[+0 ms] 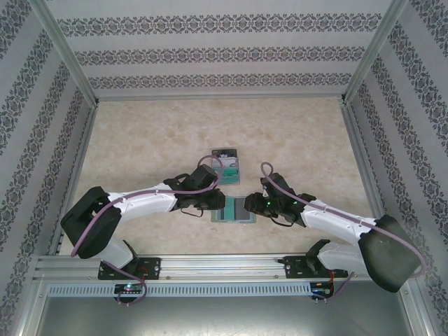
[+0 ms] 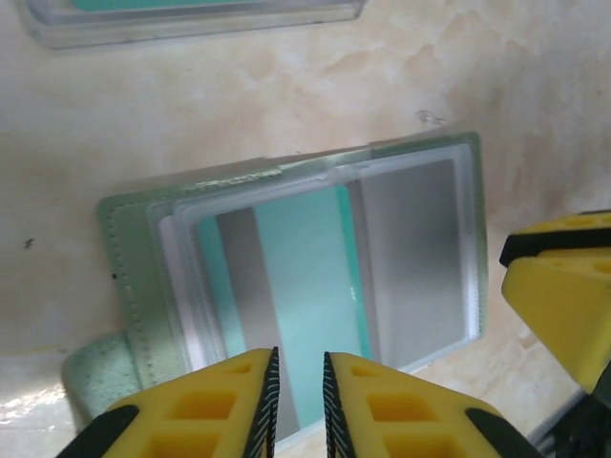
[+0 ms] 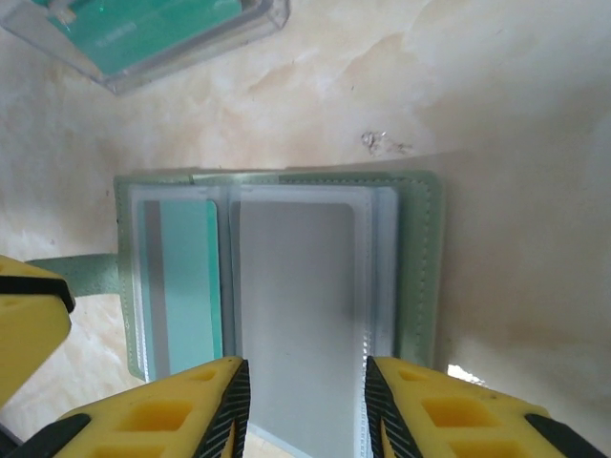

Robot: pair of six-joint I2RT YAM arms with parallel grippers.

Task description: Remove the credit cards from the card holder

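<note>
Lying open and flat on the table (image 1: pixel 154 140), the holder (image 1: pixel 236 210) sits between the two claws, near the table's front edge. Just behind it stands a clear box (image 1: pixel 225 164) with teal cards (image 3: pixel 143 33) inside.

In the left wrist view, a teal card (image 2: pixel 305 277) flanked by grey bands shows through the holder's glossy sleeve (image 2: pixel 181 286). The left claw (image 2: pixel 299 401) is over that sleeve's near edge, its jaws drawn almost together with a thin gap left. I cannot tell whether it pinches anything.

The right claw (image 3: pixel 305 410) is released, its jaws apart on either side of the near end of a grey sleeve (image 3: pixel 301 286). Whether they touch it I cannot tell. The holder's tab (image 2: pixel 95 377) sticks out at its side.
</note>
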